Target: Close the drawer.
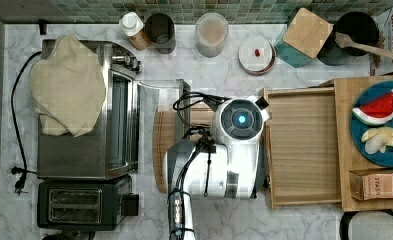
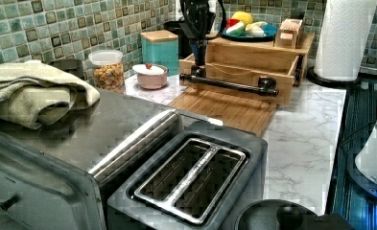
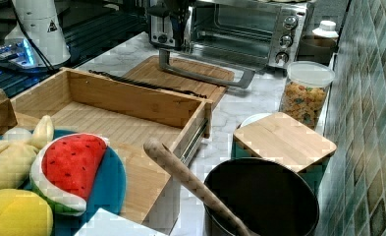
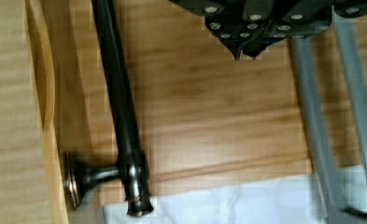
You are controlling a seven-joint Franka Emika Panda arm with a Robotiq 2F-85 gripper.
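Plainly my gripper point(image 4: 246, 52), fingers together, hangs just before the drawer point(image 1: 304, 145) by the counter's back edge; stiff, light wood, best pushed at its bar handle point(image 4: 120, 107).

White and light-grey rounded arm point(image 1: 219, 165) with a round dark cap and a small glowing blue light on top. Black cables looped along the side, tied with straps. Black tool point(image 4: 246, 49) with small silver screw heads on its body, fingertips narrowing to thin points. White base with a black triangle mark.
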